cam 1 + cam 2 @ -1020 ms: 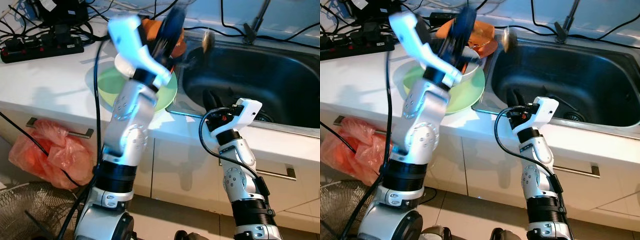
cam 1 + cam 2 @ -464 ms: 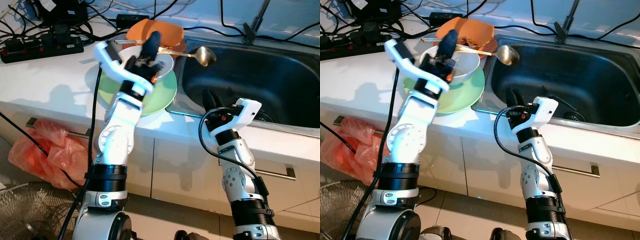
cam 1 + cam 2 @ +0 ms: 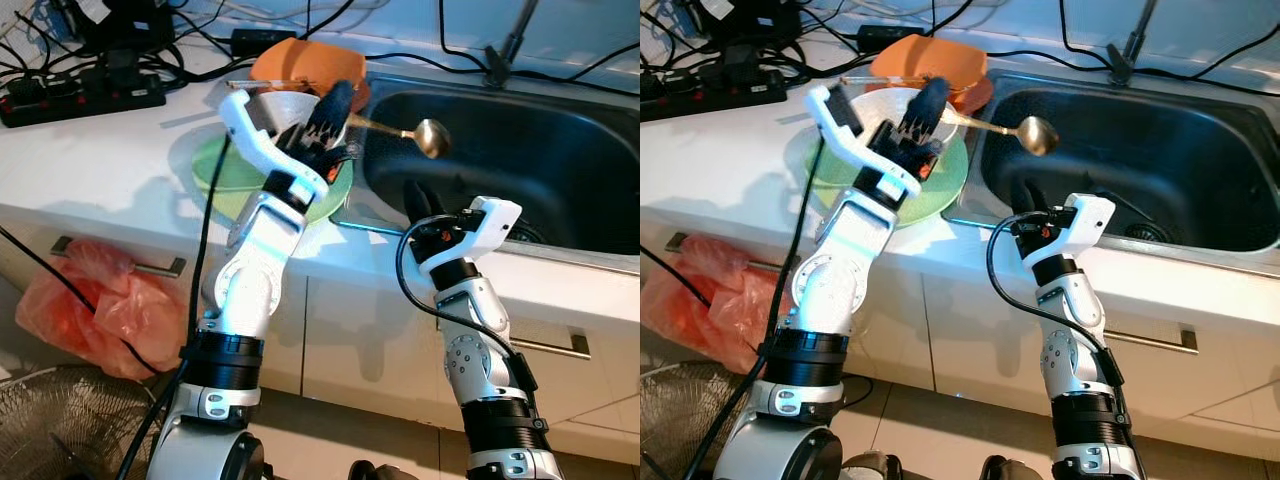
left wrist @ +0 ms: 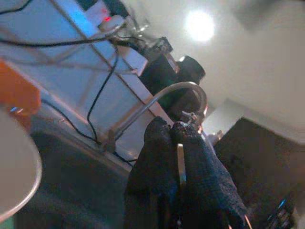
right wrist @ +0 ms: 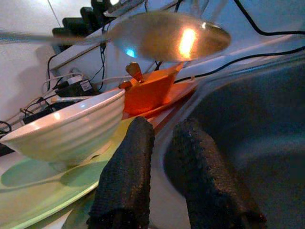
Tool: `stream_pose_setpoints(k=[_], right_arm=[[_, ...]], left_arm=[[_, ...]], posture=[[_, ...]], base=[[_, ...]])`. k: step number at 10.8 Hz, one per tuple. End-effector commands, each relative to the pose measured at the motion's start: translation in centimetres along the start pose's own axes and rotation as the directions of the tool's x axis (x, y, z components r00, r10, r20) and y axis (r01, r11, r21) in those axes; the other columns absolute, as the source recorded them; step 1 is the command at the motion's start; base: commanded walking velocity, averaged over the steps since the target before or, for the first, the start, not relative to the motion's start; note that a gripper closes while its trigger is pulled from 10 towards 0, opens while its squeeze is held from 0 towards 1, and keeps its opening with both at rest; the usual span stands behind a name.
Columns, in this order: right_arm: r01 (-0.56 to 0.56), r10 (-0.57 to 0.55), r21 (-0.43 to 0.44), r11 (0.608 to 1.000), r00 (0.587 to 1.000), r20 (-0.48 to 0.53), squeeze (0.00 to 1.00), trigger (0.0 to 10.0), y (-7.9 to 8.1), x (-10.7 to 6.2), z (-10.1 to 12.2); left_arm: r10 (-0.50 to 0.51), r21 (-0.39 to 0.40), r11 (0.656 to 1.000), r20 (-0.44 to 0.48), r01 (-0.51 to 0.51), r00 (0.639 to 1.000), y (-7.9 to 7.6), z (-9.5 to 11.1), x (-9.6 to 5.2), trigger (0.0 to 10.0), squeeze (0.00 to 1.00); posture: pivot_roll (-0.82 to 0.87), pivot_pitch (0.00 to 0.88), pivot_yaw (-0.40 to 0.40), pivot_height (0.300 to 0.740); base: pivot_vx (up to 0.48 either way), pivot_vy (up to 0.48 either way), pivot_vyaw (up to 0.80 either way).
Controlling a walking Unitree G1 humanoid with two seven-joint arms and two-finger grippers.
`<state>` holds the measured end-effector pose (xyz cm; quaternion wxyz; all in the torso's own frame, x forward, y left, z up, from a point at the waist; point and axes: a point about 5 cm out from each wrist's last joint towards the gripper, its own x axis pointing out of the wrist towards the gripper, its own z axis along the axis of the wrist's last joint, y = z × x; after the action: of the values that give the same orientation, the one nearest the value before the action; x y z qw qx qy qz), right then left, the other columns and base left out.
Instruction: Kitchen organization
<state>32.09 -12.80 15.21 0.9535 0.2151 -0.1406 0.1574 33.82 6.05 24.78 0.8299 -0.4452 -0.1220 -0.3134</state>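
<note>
Your left gripper [image 3: 335, 115] is clenched on the spoon [image 3: 432, 136], upper centre, its head over the sink [image 3: 560, 150]. It's light, stiff, slippery metal; hold mid-handle. Right gripper [image 3: 422, 205] rests slightly parted at the sink's edge.

The left gripper [image 3: 924, 112] pinched a gold spoon [image 3: 1012, 127] by its handle, bowl end out over the sink [image 3: 1160, 170]. The right gripper [image 3: 1031, 197], fingers seemingly parted, hovered at the sink's front rim.
</note>
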Motion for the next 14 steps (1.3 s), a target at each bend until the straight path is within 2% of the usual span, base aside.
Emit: stream_pose_setpoints(k=[1, 3, 4, 5, 7, 8, 10, 11, 12, 14], right_arm=[[0.018, -0.018, 0.012, 1.0, 1.0, -0.02, 0.0, 10.0, -0.3, -0.4, -0.4], [0.022, -0.021, 0.049, 0.999, 1.0, -0.02, 0.0, 10.0, -0.3, -0.4, -0.4], [0.016, -0.015, 0.059, 0.998, 1.0, -0.02, 0.58, 10.0, -0.3, -0.4, -0.3], [0.018, -0.017, 0.08, 0.997, 1.0, -0.016, 1.0, 10.0, -0.3, -0.3, -0.3], [0.054, -0.055, 0.165, 0.985, 0.998, -0.001, 1.0, 10.0, -0.7, -0.2, 0.0], [0.022, -0.025, 0.233, 0.972, 1.0, 0.008, 1.0, 10.0, -0.5, -0.3, 0.1], [0.034, -0.039, 0.262, 0.965, 0.999, 0.014, 1.0, 10.0, -0.6, -0.3, 0.2], [0.04, -0.051, 0.334, 0.942, 0.998, 0.024, 0.88, 10.0, -0.9, -0.3, 0.5], [0.04, -0.053, 0.376, 0.926, 0.998, 0.024, 0.0, 10.0, -1.0, -0.2, 0.6], [0.041, -0.087, 0.509, 0.86, 0.994, 0.066, 0.0, 10.0, -1.4, -0.1, 1.7]], left_arm=[[0.009, -0.204, 0.979, 0.014, -0.006, 1.0, -0.9, -3.1, -0.2, 10.0, 0.0], [0.013, -0.205, 0.979, 0.008, -0.011, 1.0, -0.9, -3.5, -0.3, 10.0, 0.0], [0.016, -0.214, 0.977, 0.01, -0.013, 1.0, -0.9, -3.6, -0.3, 10.0, 0.0], [0.016, -0.218, 0.976, 0.011, -0.013, 1.0, -0.9, -3.6, -0.2, 10.0, 0.0], [0.017, -0.222, 0.975, 0.015, -0.013, 1.0, -0.7, -3.4, -0.2, 10.0, 0.0], [0.019, -0.221, 0.975, 0.017, -0.014, 1.0, -0.7, -3.4, -0.2, 10.0, 0.0], [0.02, -0.218, 0.976, 0.018, -0.015, 1.0, -0.6, -3.3, -0.2, 10.0, 0.0], [0.022, -0.218, 0.976, 0.017, -0.018, 1.0, -0.6, -3.4, -0.2, 10.0, 0.0], [0.024, -0.216, 0.976, 0.015, -0.02, 1.0, -0.5, -3.4, -0.2, 10.0, 0.0], [0.024, -0.213, 0.977, 0.013, -0.02, 1.0, -0.5, -3.4, -0.3, 10.0, 0.0]], posture=[[0.16, 0.098, -0.017, 0.74], [0.16, 0.105, -0.019, 0.74], [0.16, 0.108, -0.021, 0.74], [0.16, 0.108, -0.022, 0.74], [0.16, 0.108, -0.023, 0.74], [0.16, 0.108, -0.022, 0.74], [0.16, 0.11, -0.022, 0.74], [0.16, 0.11, -0.021, 0.74], [0.16, 0.11, -0.02, 0.74], [0.16, 0.111, -0.019, 0.74]], base=[[0.0, 0.0, 0.0], [0.0, 0.0, 0.0], [0.0, 0.0, 0.0], [0.0, 0.0, 0.0], [0.0, 0.0, 0.0], [0.0, 0.0, 0.0], [0.0, 0.0, 0.0], [0.0, 0.0, 0.0], [0.0, 0.0, 0.0], [0.0, 0.0, 0.0]])
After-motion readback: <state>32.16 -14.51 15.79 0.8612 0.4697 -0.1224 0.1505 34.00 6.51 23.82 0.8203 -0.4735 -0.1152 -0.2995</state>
